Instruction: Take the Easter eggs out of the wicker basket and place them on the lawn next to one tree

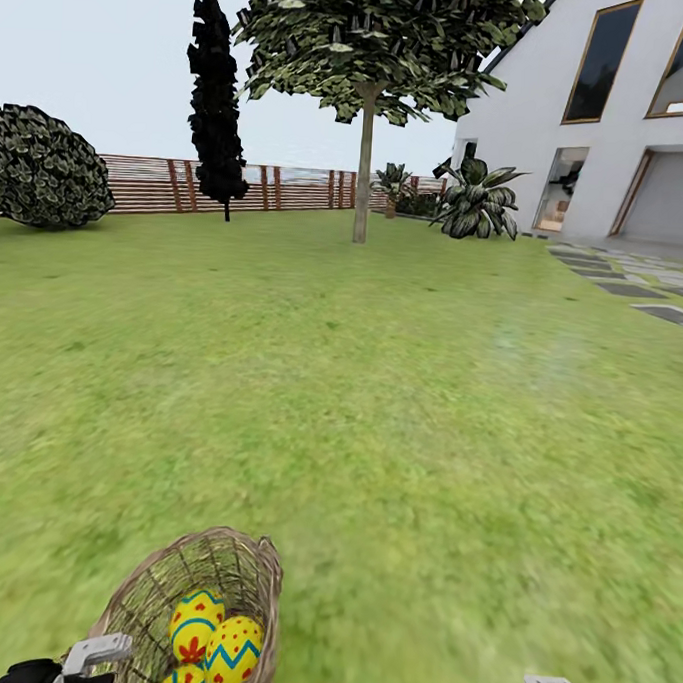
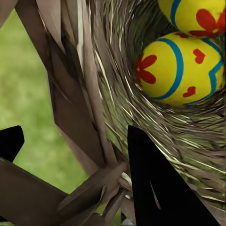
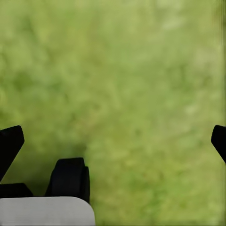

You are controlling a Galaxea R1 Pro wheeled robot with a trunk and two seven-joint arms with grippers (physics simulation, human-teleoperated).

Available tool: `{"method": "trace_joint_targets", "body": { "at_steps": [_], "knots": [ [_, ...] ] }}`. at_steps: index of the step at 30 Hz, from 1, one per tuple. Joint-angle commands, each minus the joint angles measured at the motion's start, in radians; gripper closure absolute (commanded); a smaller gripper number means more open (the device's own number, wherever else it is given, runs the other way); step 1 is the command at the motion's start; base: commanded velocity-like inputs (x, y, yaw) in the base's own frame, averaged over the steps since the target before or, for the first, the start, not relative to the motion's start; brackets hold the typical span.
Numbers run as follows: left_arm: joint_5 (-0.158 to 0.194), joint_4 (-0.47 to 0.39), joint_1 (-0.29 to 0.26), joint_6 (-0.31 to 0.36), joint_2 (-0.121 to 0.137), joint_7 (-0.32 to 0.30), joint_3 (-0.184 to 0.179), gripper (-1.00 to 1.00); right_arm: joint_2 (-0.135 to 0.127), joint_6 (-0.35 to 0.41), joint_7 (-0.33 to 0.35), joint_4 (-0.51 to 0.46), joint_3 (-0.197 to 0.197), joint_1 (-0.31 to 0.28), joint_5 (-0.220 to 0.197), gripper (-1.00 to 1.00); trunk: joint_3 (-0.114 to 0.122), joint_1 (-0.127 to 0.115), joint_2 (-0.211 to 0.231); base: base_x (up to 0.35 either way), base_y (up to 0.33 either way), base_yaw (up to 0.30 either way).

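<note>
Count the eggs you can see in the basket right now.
3, all inside the wicker basket: one egg at upper left, one to its right, and a third partly cut off at the frame's bottom edge. Others could be hidden beneath.

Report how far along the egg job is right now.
Done: nothing placed yet; the grass around the tree looks bare. In hand: the left gripper straddles the rim of the wicker basket, one finger inside, and the basket looks tilted, with the Easter eggs inside. The right gripper is open over the lawn. Left: take out all eggs and set them by that tree.
</note>
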Motion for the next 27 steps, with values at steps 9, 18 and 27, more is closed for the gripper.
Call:
{"method": "trace_joint_targets", "body": {
  "at_steps": [9, 18, 27],
  "knots": [
    [0.009, -0.004, -0.001, 0.008, -0.001, -0.050, 0.007, 1.00, -0.001, 0.005, -0.001, -0.001, 0.025, -0.001, -0.007, -1.00, 0.027, -0.035, 0.063, 0.142, 0.000, 0.000],
    [0.008, -0.003, -0.001, 0.008, -0.003, -0.050, 0.007, 1.00, 0.002, 0.005, -0.001, -0.001, 0.026, 0.000, -0.006, -1.00, 0.056, -0.069, 0.126, 0.333, 0.000, 0.000],
    [0.008, 0.000, -0.001, 0.006, -0.004, -0.050, 0.007, 1.00, 0.012, 0.004, -0.001, -0.001, 0.026, 0.000, -0.006, -1.00, 0.084, -0.104, 0.189, 0.337, 0.000, 0.000]
  ]
}}
